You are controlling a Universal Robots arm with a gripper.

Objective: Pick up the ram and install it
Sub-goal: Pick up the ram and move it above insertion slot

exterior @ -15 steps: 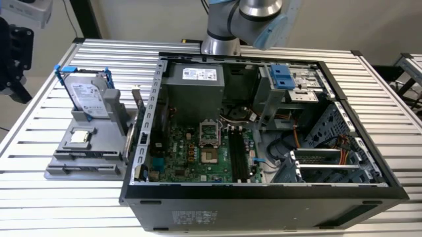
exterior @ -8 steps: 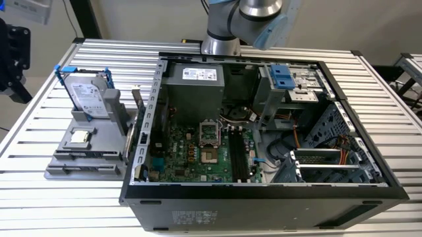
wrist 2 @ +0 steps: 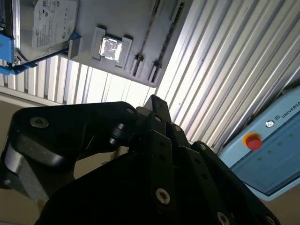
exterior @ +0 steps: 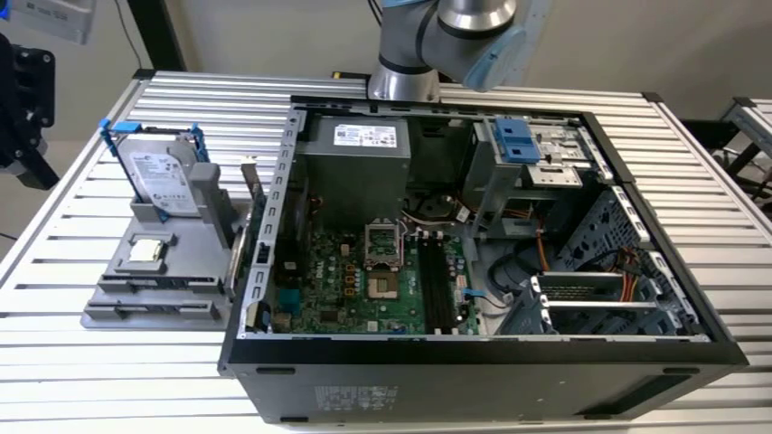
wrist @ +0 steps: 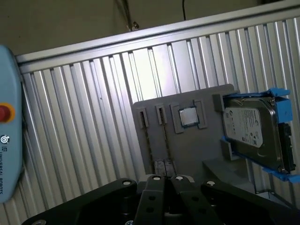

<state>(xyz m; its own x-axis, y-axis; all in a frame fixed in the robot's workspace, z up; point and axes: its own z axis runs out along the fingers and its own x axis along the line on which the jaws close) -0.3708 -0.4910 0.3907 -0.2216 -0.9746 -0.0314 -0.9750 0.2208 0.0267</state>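
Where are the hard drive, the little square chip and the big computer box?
hard drive [exterior: 163, 176]: exterior view, on its silver labelled face.
square chip [exterior: 147, 250]: exterior view, on the middle of its shiny top.
computer box [exterior: 483, 384]: exterior view, on its black near wall.
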